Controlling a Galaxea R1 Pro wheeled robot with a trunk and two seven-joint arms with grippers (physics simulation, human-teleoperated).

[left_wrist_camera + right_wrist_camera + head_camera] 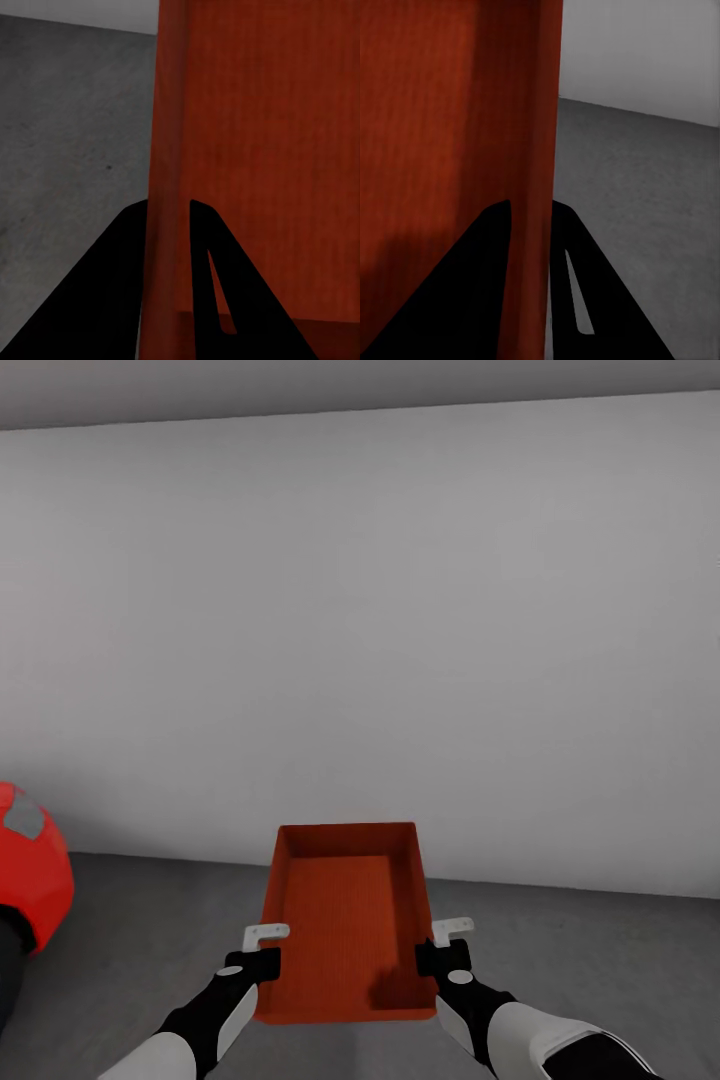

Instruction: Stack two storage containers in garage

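Container (345,920) first: I have one orange-red bin held out in front of me, above the grey concrete floor (600,970), carried between both arms and facing a plain white wall (400,640). It looks roughly level from the head view. My left gripper (258,957) is pinching the bin's left side wall, and the left wrist view shows that wall running between the two black fingers (97,300), one inside and one outside. My right gripper (446,952) is pinched on the right wall the same way, with a finger (457,300) on each face of it.

Both holds sit near the end of the bin closest to me, so most of it hangs forward of the fingers. I judge the main risk is the far end sagging or the thin smooth walls sliding through the pads if I lower it unevenly or jolt the base.

If one arm drops faster than the other, the bin could twist and pop free on one side.

A red car (30,870) sits off to my left; swinging that way could clip it. I see no second bin here, so I cannot tell whether this one goes down first or on top.
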